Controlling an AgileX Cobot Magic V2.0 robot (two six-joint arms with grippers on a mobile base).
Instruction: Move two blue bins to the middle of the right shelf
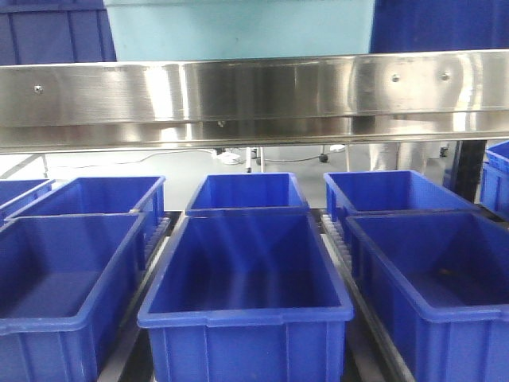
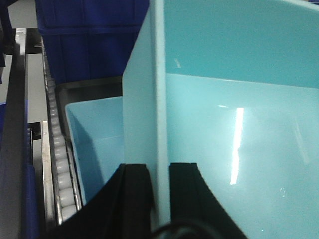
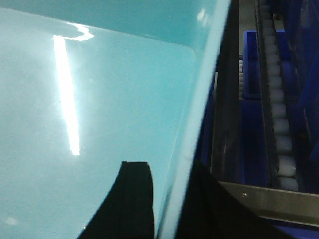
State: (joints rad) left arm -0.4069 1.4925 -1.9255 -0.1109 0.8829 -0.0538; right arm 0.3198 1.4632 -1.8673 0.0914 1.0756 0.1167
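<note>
Though clamped on both sides, could yet lose the load. Holds the upright wall of the pale blue bin (image 2: 144, 99) squeezed between the jaws of the left gripper (image 2: 159, 172), and pinches its slanting rim in the right gripper (image 3: 167, 172) the same way. Shows a second pale bin (image 2: 94, 134) just left of and below the left jaws; cannot tell whether nested or apart. Risks a slide out of the pads if tilted unevenly, given such glossy plastic. Risks knocking the roller track (image 2: 60, 164) left of the left jaws, the dark blue bins (image 2: 89, 40) beyond them, or the steel shelf beam (image 1: 254, 95), if swung low or lifted out of step.
</note>
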